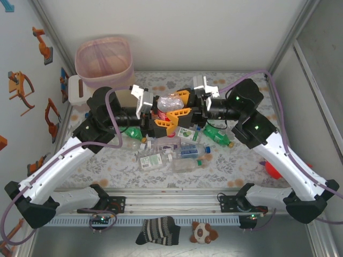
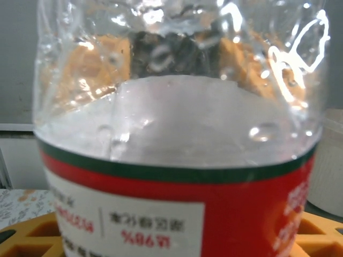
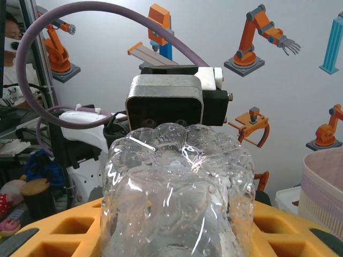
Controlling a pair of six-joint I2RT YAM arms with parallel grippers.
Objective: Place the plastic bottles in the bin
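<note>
Bin (image 1: 104, 79) (image 3: 327, 193): tall beige plastic wastebasket with a rounded square rim and a translucent pink liner; the reference for all positions below.
Surface (image 1: 107, 166): floral-patterned cloth, spreading from the bin's foot toward the arm bases.
Held bottle (image 1: 170, 101) (image 2: 177, 123) (image 3: 177, 187): clear crushed plastic bottle with a red label, right of the bin and nearer the arm bases, not over its opening.
Right gripper (image 1: 174, 105) (image 3: 177, 225): clamped on the held bottle's base end, on the side away from the bin, one orange finger on each side.
Left gripper (image 1: 163, 113) (image 2: 171, 241): between the bin and the held bottle. The bottle lies between its orange fingers, but whether they press on it cannot be told.
Loose bottles (image 1: 177, 155): clear and green plastic bottles heaped on the surface, farther from the bin than the held bottle.
</note>
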